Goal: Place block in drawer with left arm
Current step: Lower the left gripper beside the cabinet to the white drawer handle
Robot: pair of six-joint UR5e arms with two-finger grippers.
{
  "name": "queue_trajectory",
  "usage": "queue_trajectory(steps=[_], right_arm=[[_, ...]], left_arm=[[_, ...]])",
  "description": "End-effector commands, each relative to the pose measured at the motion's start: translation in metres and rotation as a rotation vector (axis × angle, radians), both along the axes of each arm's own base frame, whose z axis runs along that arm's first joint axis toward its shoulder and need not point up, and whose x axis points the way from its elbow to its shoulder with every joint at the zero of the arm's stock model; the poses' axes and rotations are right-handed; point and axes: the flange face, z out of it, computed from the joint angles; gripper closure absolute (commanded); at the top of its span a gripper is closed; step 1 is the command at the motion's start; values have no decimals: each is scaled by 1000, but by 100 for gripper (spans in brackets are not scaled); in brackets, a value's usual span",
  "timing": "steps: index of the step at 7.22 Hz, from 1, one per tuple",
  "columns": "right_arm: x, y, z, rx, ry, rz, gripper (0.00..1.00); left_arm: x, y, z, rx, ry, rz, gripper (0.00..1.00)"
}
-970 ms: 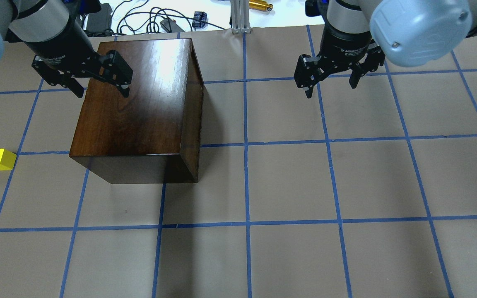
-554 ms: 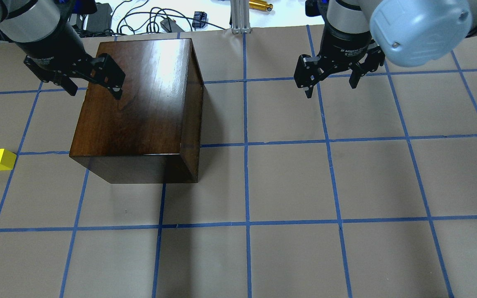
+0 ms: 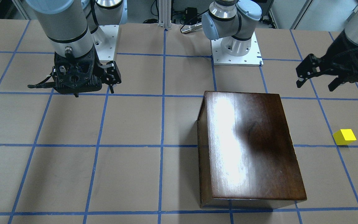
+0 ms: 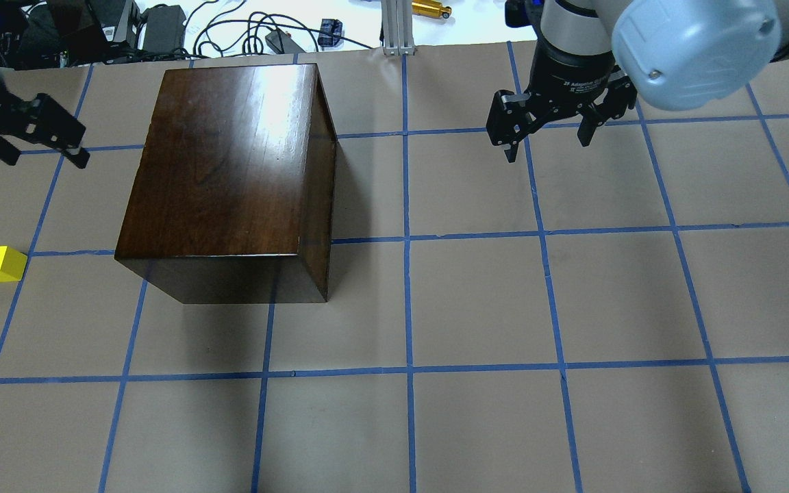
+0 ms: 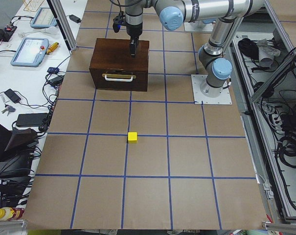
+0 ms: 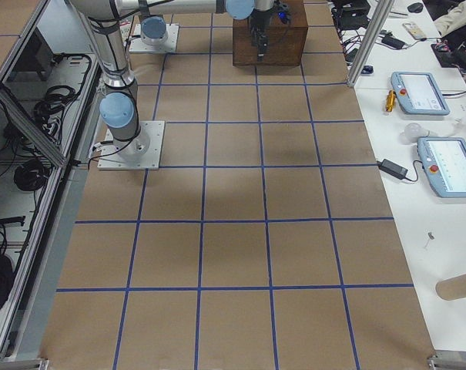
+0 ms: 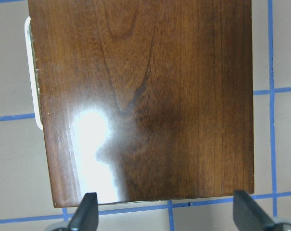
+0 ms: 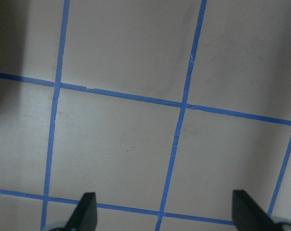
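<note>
Block point(image 4: 0, 263), a small yellow cube, sits on the paper-covered table point(image 4: 477, 308), well apart from the wooden box point(image 4: 230, 164). It lies off the box's handle side, with nothing touching it. In the view from the table's left end it stands out in front of the drawer point(image 5: 119, 81), roughly in line with the middle of the drawer's dark front.

That drawer is pushed fully into the box, its front flush with the box and its pale handle point(image 5: 119, 76) lying across the front.

The left gripper point(image 4: 46, 159) hangs high in the air, with its two fingers spread wide and nothing between them. Its wrist camera looks straight down on the glossy top of the box. The two fingertips point(image 7: 87, 211) show just past one side edge of the box, and the handle peeks out at the left of that picture. The gripper touches neither the box nor the block.

The right gripper point(image 4: 546, 147) hovers over bare table well apart from the box, on the side away from the handle. Its fingers are also spread and hold nothing. Its wrist camera shows only blue tape lines point(image 8: 179, 120) on the paper.
</note>
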Motion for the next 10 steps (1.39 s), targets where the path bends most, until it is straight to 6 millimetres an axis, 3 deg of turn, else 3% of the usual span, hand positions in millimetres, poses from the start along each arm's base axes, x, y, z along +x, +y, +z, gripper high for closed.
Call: queue_trajectory(steps=[1,3,5,10], right_arm=[[0,0,0,0,0,0,0],[0,0,0,0,0,0,0],[0,0,0,0,0,-1,0],[0,0,0,0,0,0,0]], left_arm=[[81,5,-37,54,40,127,0],[100,-15,-74,80,128,155,0],[105,-39,-114,75,260,127,0],[109,-76,-187,28,427,18,0]])
